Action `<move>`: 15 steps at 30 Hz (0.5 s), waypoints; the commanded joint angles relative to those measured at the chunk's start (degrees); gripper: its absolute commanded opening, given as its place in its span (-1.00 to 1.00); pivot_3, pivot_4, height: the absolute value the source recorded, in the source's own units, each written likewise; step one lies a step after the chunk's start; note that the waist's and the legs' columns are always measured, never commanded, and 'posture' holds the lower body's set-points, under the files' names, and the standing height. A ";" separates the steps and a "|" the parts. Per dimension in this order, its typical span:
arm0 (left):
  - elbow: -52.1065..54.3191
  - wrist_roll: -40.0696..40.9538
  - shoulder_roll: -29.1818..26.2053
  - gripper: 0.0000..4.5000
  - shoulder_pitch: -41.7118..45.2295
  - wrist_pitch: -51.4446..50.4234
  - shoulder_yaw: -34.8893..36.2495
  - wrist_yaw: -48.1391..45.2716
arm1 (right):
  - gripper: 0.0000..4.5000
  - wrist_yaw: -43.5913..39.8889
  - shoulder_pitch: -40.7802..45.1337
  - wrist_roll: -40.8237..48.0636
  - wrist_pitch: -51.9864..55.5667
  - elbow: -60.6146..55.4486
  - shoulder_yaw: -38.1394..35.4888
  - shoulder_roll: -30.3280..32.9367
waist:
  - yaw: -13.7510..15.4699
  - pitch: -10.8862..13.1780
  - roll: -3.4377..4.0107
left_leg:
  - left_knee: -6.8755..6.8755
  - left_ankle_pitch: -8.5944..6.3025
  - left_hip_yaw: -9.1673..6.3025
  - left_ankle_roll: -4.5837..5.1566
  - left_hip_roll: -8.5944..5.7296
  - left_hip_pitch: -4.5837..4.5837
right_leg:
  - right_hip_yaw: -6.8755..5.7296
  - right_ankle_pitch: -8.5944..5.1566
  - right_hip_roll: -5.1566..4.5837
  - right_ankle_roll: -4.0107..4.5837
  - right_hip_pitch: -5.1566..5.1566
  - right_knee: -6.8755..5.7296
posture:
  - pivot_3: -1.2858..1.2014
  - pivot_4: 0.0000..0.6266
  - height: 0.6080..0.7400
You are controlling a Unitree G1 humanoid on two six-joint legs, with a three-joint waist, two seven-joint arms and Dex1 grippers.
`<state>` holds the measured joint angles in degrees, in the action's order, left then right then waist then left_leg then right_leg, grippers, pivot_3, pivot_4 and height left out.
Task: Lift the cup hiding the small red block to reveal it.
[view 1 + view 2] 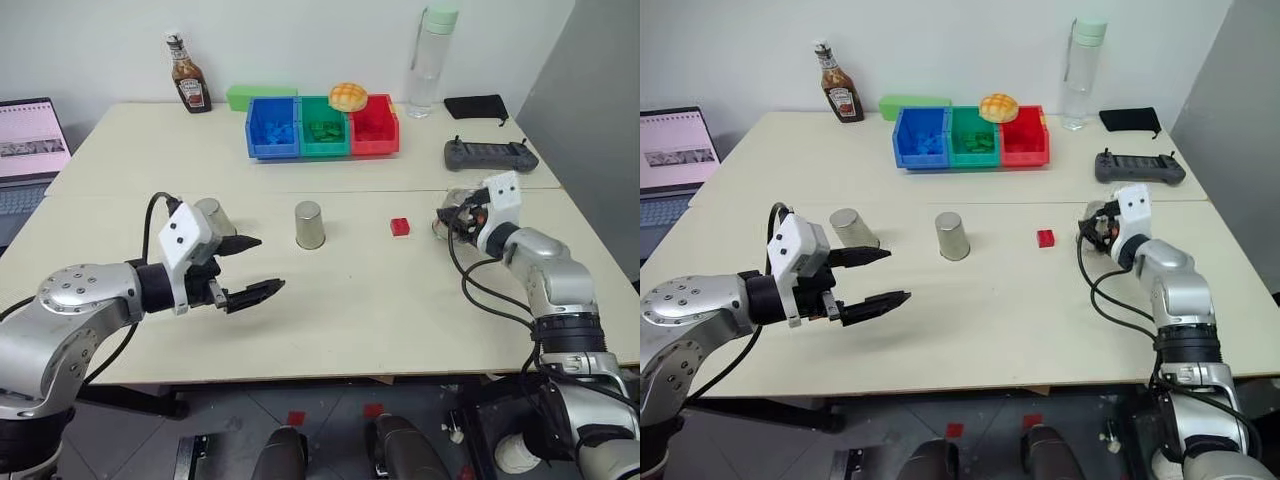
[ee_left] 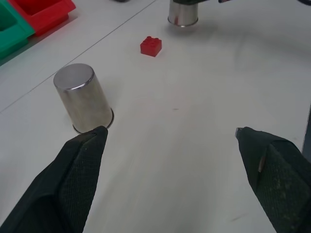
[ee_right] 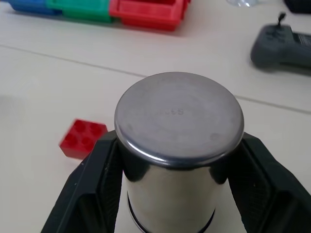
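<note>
Because the cup is thin shiny metal, it is probably light and hard, and its smooth sides look slippery. It stands upside down, with the flat bottom on top and the open mouth facing down. The best place to hold it is around the middle of its sides, one finger on each side, and that is just how the right gripper has it. Both black fingers press snug against the cup's sides, so the right gripper is closed tight on the cup. It would not break if it fell, but it could slide out of a loose hold or roll away.

This cup is near the right side of the table. The small red block lies bare on the table just beside the cup, toward the middle, with nothing covering it. So the block is already showing, and the job looks almost done.

Further along are two more upside-down cups, the middle cup well apart from the block, and the left cup near the left gripper. That gripper's two fingers are spread wide open and hold nothing.

At the back of the table sit blue, green and red bins.
</note>
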<state>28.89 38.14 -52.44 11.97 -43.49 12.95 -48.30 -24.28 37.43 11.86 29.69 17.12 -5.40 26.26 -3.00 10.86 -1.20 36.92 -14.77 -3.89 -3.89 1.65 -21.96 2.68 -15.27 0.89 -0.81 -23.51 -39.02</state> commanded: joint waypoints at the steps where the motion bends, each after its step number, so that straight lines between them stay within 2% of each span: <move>1: -0.09 -0.16 -0.15 1.00 1.85 0.74 -0.83 -0.39 | 0.18 2.63 1.55 -2.48 -2.33 2.79 0.30 -0.79 | -0.08 0.00 0.00 | 0.00 0.00 0.00 0.00 0.00 0.01 | 0.00 0.00 0.00 0.00 0.00 0.00 | 0.03 -0.52 1.00; 4: -0.45 -0.35 -0.10 1.00 2.42 0.79 -1.45 -0.41 | 0.18 2.65 1.78 -2.70 -1.78 4.62 0.16 -1.41 | -0.13 0.00 0.00 | 0.00 0.00 -0.01 0.00 -0.01 0.00 | -0.01 0.00 0.00 0.00 0.00 0.00 | 0.03 -0.52 1.00; 6: -0.53 -0.37 -0.15 1.00 2.50 0.80 -1.53 -0.44 | 0.50 3.36 2.41 -0.98 -0.55 4.95 -2.09 -2.10 | -0.30 0.00 0.00 | 0.01 0.00 0.03 0.00 0.00 0.01 | 0.02 0.01 0.00 0.00 0.01 0.00 | 0.03 -0.52 1.00; 10: -0.94 -0.02 0.78 1.00 2.83 0.66 -0.81 0.83 | 0.94 3.09 3.25 4.14 -1.35 1.82 -7.37 -3.55 | -0.22 0.00 0.00 | 0.00 0.00 0.01 0.00 0.00 0.02 | 0.00 0.01 0.00 0.00 0.00 -0.02 | 0.03 -0.52 1.00; 15: -1.05 -1.38 0.34 1.00 1.42 0.31 0.56 2.73 | 0.99 -0.57 0.40 5.88 -4.71 -6.85 -8.43 -1.18 | -0.15 0.01 0.02 | 0.00 0.00 0.02 0.00 -0.02 -0.03 | 0.02 0.02 -0.01 0.01 0.00 0.02 | 0.03 -0.52 1.00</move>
<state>27.13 37.54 -51.31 13.83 -43.45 11.34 -46.57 -22.51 38.66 16.25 27.41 17.26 -12.41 23.21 -3.15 10.87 -1.18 36.91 -14.78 -3.88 -3.89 1.63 -21.99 2.70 -15.26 0.88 -0.81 -23.51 -39.00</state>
